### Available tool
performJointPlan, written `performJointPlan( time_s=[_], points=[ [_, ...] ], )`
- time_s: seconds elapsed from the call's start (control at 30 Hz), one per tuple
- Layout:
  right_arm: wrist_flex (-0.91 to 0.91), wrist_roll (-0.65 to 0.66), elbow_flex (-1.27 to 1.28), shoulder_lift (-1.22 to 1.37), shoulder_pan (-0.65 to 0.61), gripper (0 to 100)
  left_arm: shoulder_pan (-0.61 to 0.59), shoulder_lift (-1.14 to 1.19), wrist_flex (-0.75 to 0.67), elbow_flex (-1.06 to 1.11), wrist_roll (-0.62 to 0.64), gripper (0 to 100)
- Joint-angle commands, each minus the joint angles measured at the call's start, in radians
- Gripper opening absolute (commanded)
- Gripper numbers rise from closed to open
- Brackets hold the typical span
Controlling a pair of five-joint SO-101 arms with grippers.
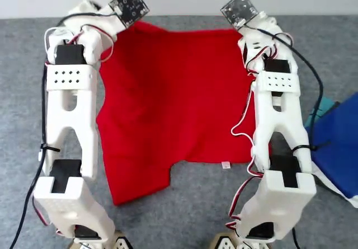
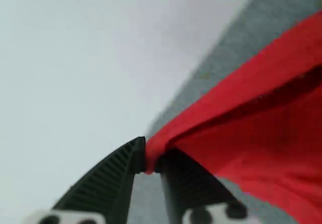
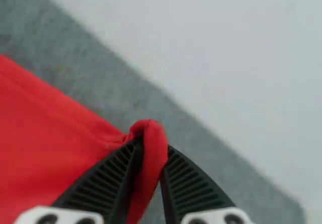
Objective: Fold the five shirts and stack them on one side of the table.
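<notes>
The left claw (image 2: 149,159) is clamped on a pinch of the red shirt (image 1: 168,98) at its upper left corner in the high view. The right claw (image 3: 149,156) grips a bunched fold at the upper right corner. Between them the shirt hangs spread out mid-frame, only its near part resting on the grey surface (image 1: 201,204), one sleeve pointing lower left.

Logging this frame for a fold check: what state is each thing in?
red shirt: spread out, unfolded, both far corners pinched
left gripper: fingers shut on red shirt
right gripper: fingers shut on red shirt
blue shirt: lying at table edge, fold unclear
</notes>
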Motion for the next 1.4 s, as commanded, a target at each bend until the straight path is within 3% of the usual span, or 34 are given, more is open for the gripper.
performJointPlan(
  time_s=[0.0,0.2,0.43,0.53,0.8,0.97,1.37],
  points=[
    [0.197,-0.014,-0.054,-0.082,-0.001,0.9,0.021,-0.092,0.183,-0.044,-0.008,2],
    [0.473,-0.141,-0.054,-0.137,0.013,0.9,0.04,-0.13,0.468,-0.045,-0.005,2],
    [0.753,-0.146,-0.054,-0.182,0.012,0.9,0.041,-0.152,0.764,-0.038,0.0,2],
    [0.855,-0.143,-0.054,-0.199,0.015,0.9,0.032,-0.186,0.761,0.015,0.081,2],
    [1.041,-0.14,-0.054,-0.211,0.053,0.9,0.141,-0.445,0.761,0.458,0.078,2],
    [1.168,-0.14,-0.054,-0.213,0.094,0.9,0.149,-0.598,0.758,0.697,0.08,2],
    [1.231,-0.14,-0.054,-0.205,0.105,1.2,0.149,-0.786,0.756,1.043,0.078,2]
  ],
)
